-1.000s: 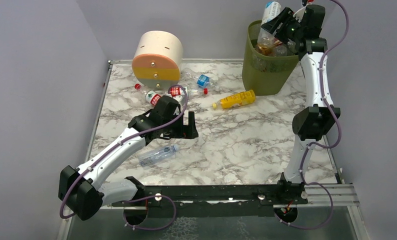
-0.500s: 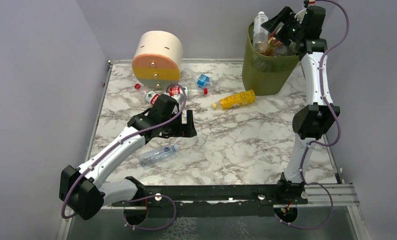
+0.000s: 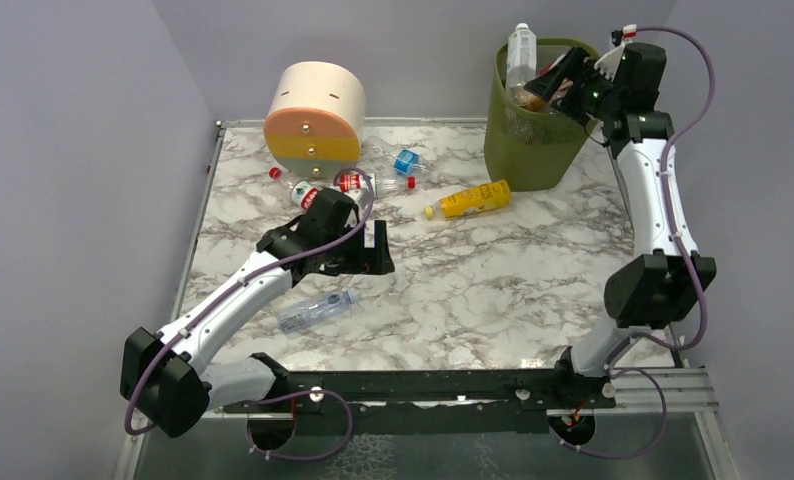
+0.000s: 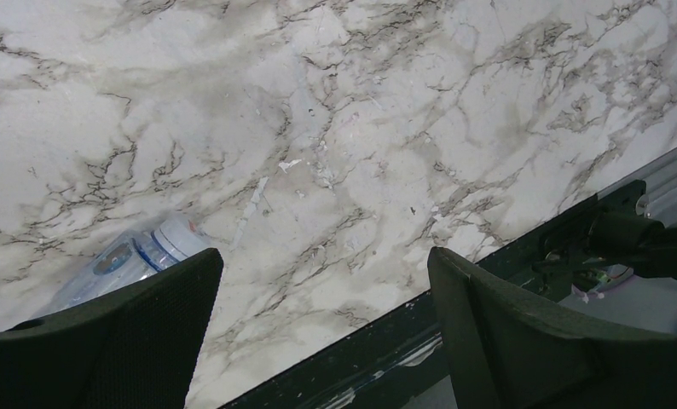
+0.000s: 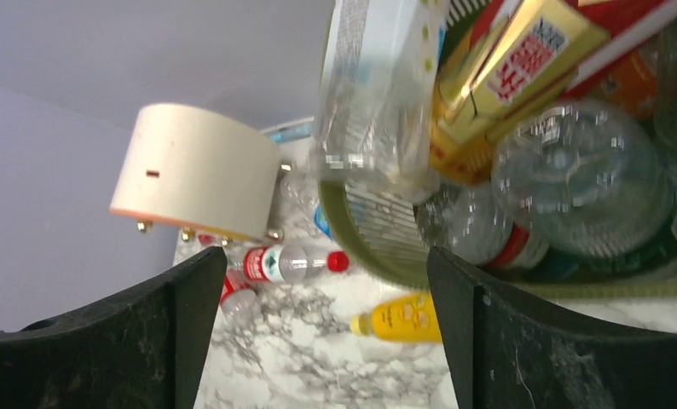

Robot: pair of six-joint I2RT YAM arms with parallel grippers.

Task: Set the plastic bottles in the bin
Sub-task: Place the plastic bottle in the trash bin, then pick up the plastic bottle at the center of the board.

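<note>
The olive-green bin stands at the back right, filled with several bottles; a clear bottle stands upright out of it and shows in the right wrist view. My right gripper is open and empty above the bin's rim. On the table lie a yellow bottle, a red-capped clear bottle, a blue-labelled one and a clear blue-capped one. My left gripper is open and empty, low over the table just beyond that bottle.
A cream-orange-yellow round drawer box stands at the back left, with small red-labelled bottles in front of it. The black rail runs along the near table edge. Grey walls close the left and back.
The right gripper let go of the clear bottle, which now stands in the bin, and the right arm drew back to the right. The left arm barely moved.
</note>
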